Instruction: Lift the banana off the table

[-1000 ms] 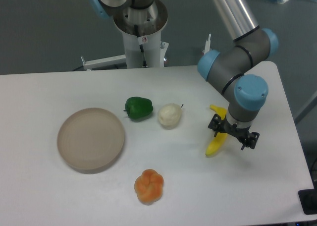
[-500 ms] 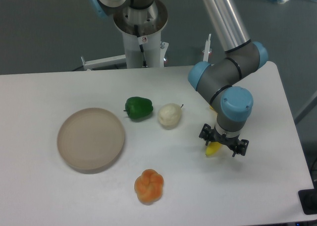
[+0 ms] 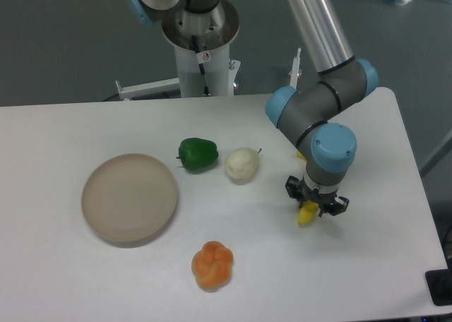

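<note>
The yellow banana (image 3: 307, 214) lies on the white table (image 3: 367, 265) at the right, mostly hidden under my gripper; only its near tip and a small bit by the arm's elbow show. My gripper (image 3: 316, 205) points straight down over the banana's middle, with its fingers drawn in on either side of it. The banana looks to be resting on the table.
A green pepper (image 3: 197, 154) and a pale round fruit (image 3: 241, 164) sit left of the gripper. A round beige plate (image 3: 130, 197) is at the left. An orange knotted bun (image 3: 212, 265) lies at the front. The robot base (image 3: 201, 46) stands behind the table.
The gripper moved left over the banana and came down on it. Its fingers have narrowed around the fruit, and now only the banana's near tip and a small bit by the arm show.
</note>
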Motion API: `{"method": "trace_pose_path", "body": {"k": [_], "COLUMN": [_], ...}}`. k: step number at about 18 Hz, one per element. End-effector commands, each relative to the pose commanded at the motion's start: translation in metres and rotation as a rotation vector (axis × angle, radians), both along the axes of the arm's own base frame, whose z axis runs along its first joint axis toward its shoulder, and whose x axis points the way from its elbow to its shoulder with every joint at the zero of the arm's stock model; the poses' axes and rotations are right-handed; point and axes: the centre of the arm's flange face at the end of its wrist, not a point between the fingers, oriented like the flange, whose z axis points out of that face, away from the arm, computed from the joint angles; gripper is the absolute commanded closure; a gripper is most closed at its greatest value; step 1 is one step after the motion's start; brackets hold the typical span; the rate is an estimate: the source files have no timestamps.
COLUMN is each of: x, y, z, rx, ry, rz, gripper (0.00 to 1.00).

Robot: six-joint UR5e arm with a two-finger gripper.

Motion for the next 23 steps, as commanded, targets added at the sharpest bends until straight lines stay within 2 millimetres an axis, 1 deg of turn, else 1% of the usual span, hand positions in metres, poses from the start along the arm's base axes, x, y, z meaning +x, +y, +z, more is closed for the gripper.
{"method": "trace_pose_path", "body": {"k": [1,4,6,7,8,9,11,12,13,14,15,16,18,23], "x": [-0.005,-0.014,-0.020,-0.027,-0.030,-0.036,-0.047,-0.053,-0.060,-0.080,-0.093,-0.100,-0.105,-0.107], "y": [0.000,0.009,0.023,0.032,0.037,0.043,0.052,0.054,0.053,0.043,0.034,0.030,0.028,0.029], "z": [0.014,0.039,0.062,0.082,0.094,0.108,0.122,0.123,0.120,0.113,0.109,0.112,0.110,0.111], "rx": [0.018,0.037,0.020,0.024,0.033,0.049,0.089,0.092,0.077,0.060,0.051,0.045,0.039,0.044], "ry": [0.013,0.035,0.013,0.004,-0.007,0.000,0.011,0.005,-0.013,-0.029,-0.042,-0.044,-0.045,-0.048], "rz": [-0.011,-0.030,-0.039,-0.041,-0.042,-0.045,-0.054,-0.077,-0.116,-0.128,-0.129,-0.170,-0.213,-0.258], "gripper": [0.92,0.92,0.92,0.92,0.97,1.00,1.00,1.00,1.00,1.00,1.00,1.00,1.00,1.00]}}
